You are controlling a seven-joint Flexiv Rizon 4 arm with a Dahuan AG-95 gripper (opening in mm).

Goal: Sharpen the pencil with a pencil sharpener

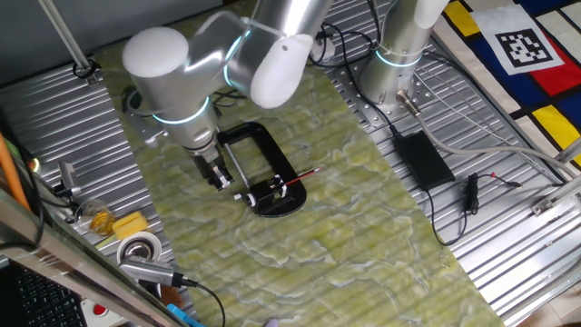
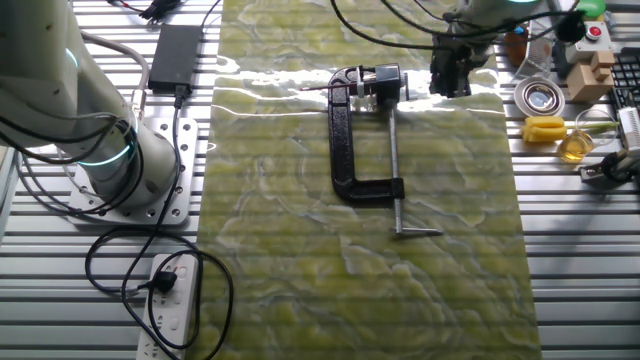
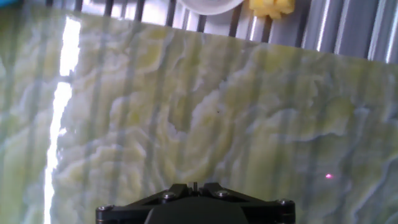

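Pincer [image 1: 221, 180] hovers just beside pencil sharpener [image 1: 263, 173], empty; open or closed unclear. Pencil [image 1: 302, 178] sits in sharpener.

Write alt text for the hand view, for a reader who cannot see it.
A green and yellow marbled mat fills nearly the whole picture, streaked with glare on the left. The dark gripper edges in at the bottom, nothing visible between its fingers. Past the mat's far edge lie metal slats, a white round object and something yellow.
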